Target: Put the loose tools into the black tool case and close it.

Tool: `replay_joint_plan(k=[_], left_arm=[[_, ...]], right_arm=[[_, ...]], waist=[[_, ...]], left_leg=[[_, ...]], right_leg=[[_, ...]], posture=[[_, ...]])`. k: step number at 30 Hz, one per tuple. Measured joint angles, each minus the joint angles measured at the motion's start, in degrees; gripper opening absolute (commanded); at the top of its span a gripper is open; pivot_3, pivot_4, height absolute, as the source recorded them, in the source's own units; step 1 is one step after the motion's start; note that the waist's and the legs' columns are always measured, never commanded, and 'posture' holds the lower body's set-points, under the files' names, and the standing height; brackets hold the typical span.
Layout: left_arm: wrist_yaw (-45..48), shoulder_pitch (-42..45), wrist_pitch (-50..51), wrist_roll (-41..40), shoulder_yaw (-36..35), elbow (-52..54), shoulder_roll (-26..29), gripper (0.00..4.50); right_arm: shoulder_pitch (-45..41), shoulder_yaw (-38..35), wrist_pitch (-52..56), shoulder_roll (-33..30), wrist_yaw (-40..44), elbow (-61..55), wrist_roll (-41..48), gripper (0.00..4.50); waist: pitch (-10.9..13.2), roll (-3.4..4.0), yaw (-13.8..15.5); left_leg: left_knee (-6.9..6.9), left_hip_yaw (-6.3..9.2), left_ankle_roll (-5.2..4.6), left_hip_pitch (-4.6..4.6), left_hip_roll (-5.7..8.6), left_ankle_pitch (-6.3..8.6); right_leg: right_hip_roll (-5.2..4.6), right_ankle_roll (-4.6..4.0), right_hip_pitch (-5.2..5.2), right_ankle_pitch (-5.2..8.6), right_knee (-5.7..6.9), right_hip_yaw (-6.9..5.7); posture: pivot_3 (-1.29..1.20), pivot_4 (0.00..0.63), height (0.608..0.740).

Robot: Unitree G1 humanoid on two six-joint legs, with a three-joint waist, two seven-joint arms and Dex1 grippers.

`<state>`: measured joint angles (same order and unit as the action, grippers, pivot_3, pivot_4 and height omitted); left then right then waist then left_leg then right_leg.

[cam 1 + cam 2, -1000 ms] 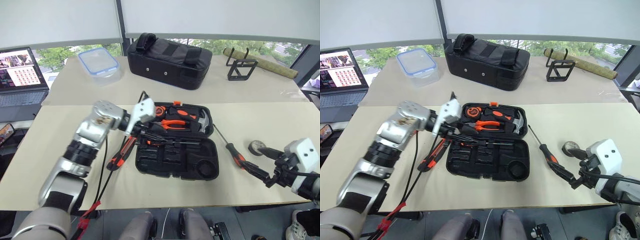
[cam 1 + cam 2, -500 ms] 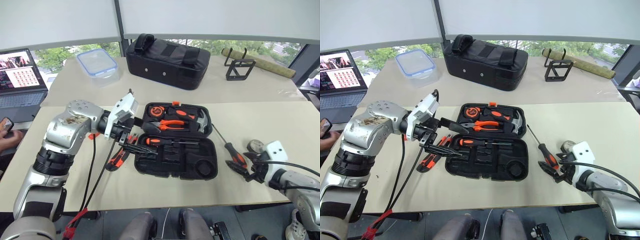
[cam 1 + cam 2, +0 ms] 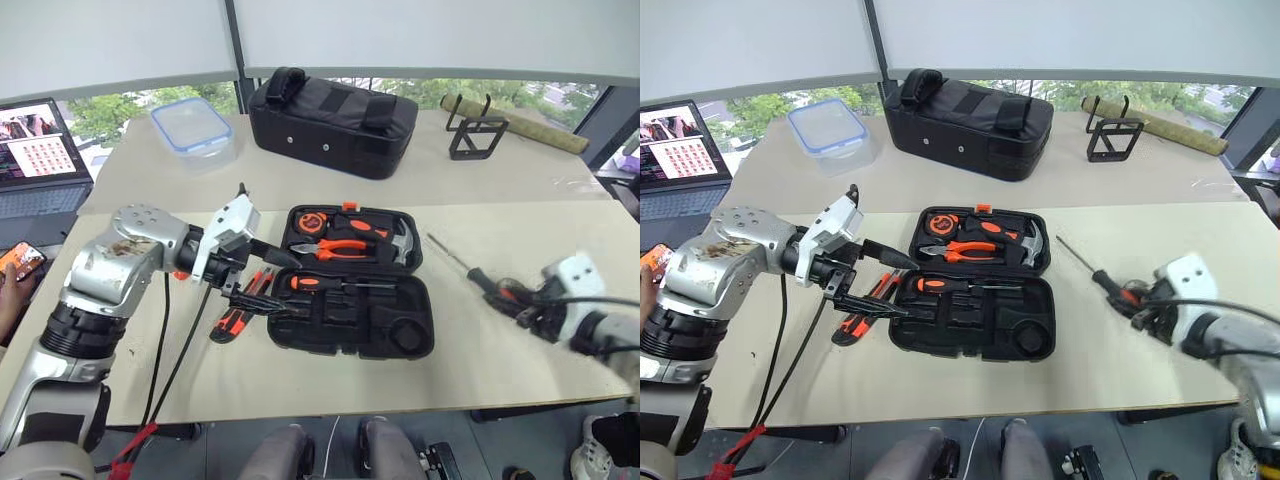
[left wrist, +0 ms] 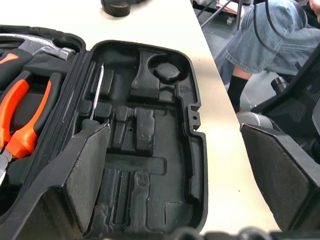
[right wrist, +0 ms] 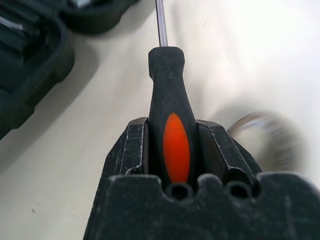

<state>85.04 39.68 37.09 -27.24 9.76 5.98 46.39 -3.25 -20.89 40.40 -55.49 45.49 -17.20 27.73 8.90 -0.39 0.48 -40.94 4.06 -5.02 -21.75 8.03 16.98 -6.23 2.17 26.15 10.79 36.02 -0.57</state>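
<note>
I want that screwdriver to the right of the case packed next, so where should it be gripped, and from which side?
Grip the black-and-orange screwdriver by its thick handle; the thin shaft would probably slip. The shaft points away from the right gripper, so come in from the handle's end, one of the fingers on each side across its width, as they sit now.

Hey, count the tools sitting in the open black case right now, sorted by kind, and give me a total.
tape measure: 1
pliers: 1
hammer: 1
screwdriver: 1
Total: 4
</note>
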Motion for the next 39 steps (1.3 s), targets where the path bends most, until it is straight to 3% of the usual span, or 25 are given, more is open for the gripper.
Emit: replay_joint_plan(k=[2, 5, 9, 13, 20, 30, 32, 37, 39], left_arm=[[0.23, -0.03, -0.75, 0.01, 0.03, 0.00, 0.03, 4.50], [0.57, -0.19, -2.13, 0.20, 0.34, 0.01, 0.17, 4.50], [0.81, -0.30, -3.36, 0.66, 0.85, -0.19, 0.18, 4.50], [0.89, -0.28, -3.92, 1.24, 0.96, -0.37, 0.20, 4.50], [0.73, -0.28, -4.38, 1.60, 0.99, -0.41, 0.21, 4.50], [-0.04, -0.37, -4.58, 2.27, 0.98, -0.42, 0.51, 4.50], [-0.21, -0.37, -4.67, 2.40, 0.98, -0.45, 0.48, 4.50], [-0.53, -0.36, -5.32, 2.60, 0.98, -1.68, 0.39, 4.50], [-0.51, -0.34, -5.95, 2.65, 0.99, -2.18, 0.38, 4.50]], right_arm=[[-3.01, 0.93, -3.53, -2.12, 5.15, -0.56, 0.53, 1.05], [-6.18, 8.93, -9.48, -2.56, 13.16, -1.65, 0.05, 1.05], [-13.28, 20.64, -18.20, -0.11, 17.65, 2.22, -6.54, 1.05], [-19.22, 26.86, -25.81, 2.24, 19.26, 9.07, -13.46, 1.05], [-21.02, 31.20, -35.12, 3.95, 21.35, 15.58, -19.71, 1.05], [-21.86, 32.64, -35.86, 7.86, 21.63, 15.62, -22.12, 1.05], [-22.31, 33.36, -35.23, 8.66, 21.31, 15.35, -22.44, 2.05], [-22.31, 32.89, -31.99, 8.78, 20.79, 11.96, -21.78, 3.69], [-22.31, 32.40, -28.92, 8.93, 20.71, 9.81, -19.75, 3.69]], waist=[[0.00, -0.01, 0.03], [0.00, -0.01, 0.01], [0.02, -0.03, 0.07], [0.03, -0.05, 0.30], [0.03, -0.05, 0.11], [0.03, -0.04, 0.07], [0.03, -0.04, 0.05], [0.03, -0.05, 0.15], [0.03, -0.05, 0.12]], left_leg=[[0.05, 0.03, 0.01, -0.01, -0.10, 0.00], [0.04, 0.02, 0.02, -0.04, -0.10, -0.02], [-0.07, -0.01, 0.02, -0.09, 0.01, -0.01], [-0.08, 0.01, 0.02, -0.12, 0.01, -0.02], [-0.06, 0.02, 0.02, -0.13, 0.00, -0.02], [-0.06, 0.02, 0.03, -0.12, -0.01, -0.02], [-0.05, 0.02, 0.03, -0.12, -0.01, -0.02], [-0.06, 0.03, 0.03, -0.13, -0.01, -0.02], [-0.06, 0.03, 0.03, -0.14, -0.01, -0.02]], right_leg=[[0.02, -0.05, -0.01, 0.02, -0.02, -0.05], [0.00, -0.06, 0.02, 0.02, -0.05, -0.05], [-0.11, -0.05, 0.02, 0.02, -0.03, -0.08], [-0.10, -0.05, 0.04, 0.02, -0.04, -0.14], [-0.07, -0.06, 0.09, 0.02, -0.02, -0.14], [-0.02, -0.06, 0.09, 0.02, -0.01, -0.13], [-0.02, -0.06, 0.11, 0.02, 0.00, -0.13], [0.04, -0.06, 0.10, 0.02, -0.01, -0.14], [0.01, -0.06, 0.11, 0.02, -0.01, -0.13]], posture=[[0.00, 0.150, 0.722], [0.00, 0.150, 0.722], [0.00, 0.150, 0.722], [0.00, 0.150, 0.722], [0.00, 0.150, 0.722], [0.00, 0.150, 0.722], [0.00, 0.150, 0.722], [0.00, 0.150, 0.722], [0.00, 0.150, 0.722]])
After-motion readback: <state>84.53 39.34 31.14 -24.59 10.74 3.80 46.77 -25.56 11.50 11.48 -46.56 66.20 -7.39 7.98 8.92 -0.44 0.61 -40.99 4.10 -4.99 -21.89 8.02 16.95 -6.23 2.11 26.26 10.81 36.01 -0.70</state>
